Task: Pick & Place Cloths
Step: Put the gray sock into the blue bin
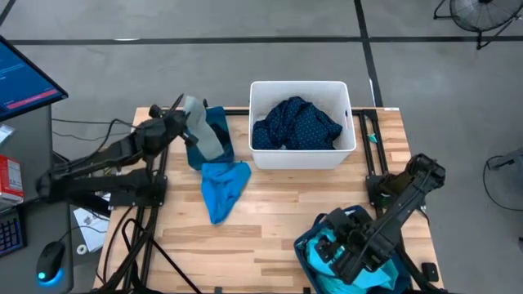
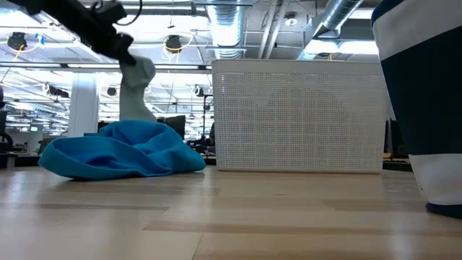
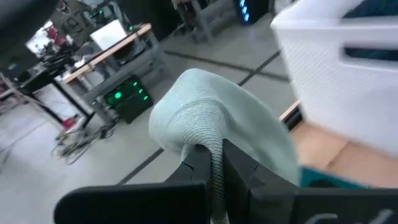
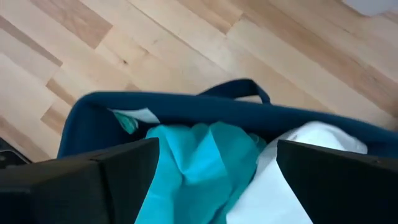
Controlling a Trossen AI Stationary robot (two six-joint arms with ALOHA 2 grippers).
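Observation:
My left gripper (image 1: 184, 109) is raised near the table's far left, shut on a pale blue-grey cloth (image 1: 202, 135) that shows close up in the left wrist view (image 3: 230, 118). Below it a bright blue cloth (image 1: 222, 186) lies crumpled on the table, also seen in the low view (image 2: 123, 148). A navy dotted cloth (image 1: 298, 124) lies in the white tub (image 1: 343, 151). My right gripper (image 4: 214, 180) is open above a teal and navy bin (image 4: 186, 109) at the near right, over a turquoise cloth (image 4: 199, 165) and a white cloth (image 4: 292, 171). My left gripper pinches a bunched fold of the pale blue-grey cloth (image 3: 214, 158) between its two fingers (image 3: 196, 163). The cloth bulges out past the fingertips and hangs slack below the gripper (image 2: 137, 90). Its lower end is hidden behind the bright blue cloth in the low view.
The white tub (image 2: 299, 115) stands at the table's far middle. A dark teal fabric piece (image 1: 219, 131) lies under the hanging cloth. The bin (image 2: 426, 108) fills the low view's right side. Bare wood lies between the blue cloth and the bin. A monitor and mouse sit off the table's left.

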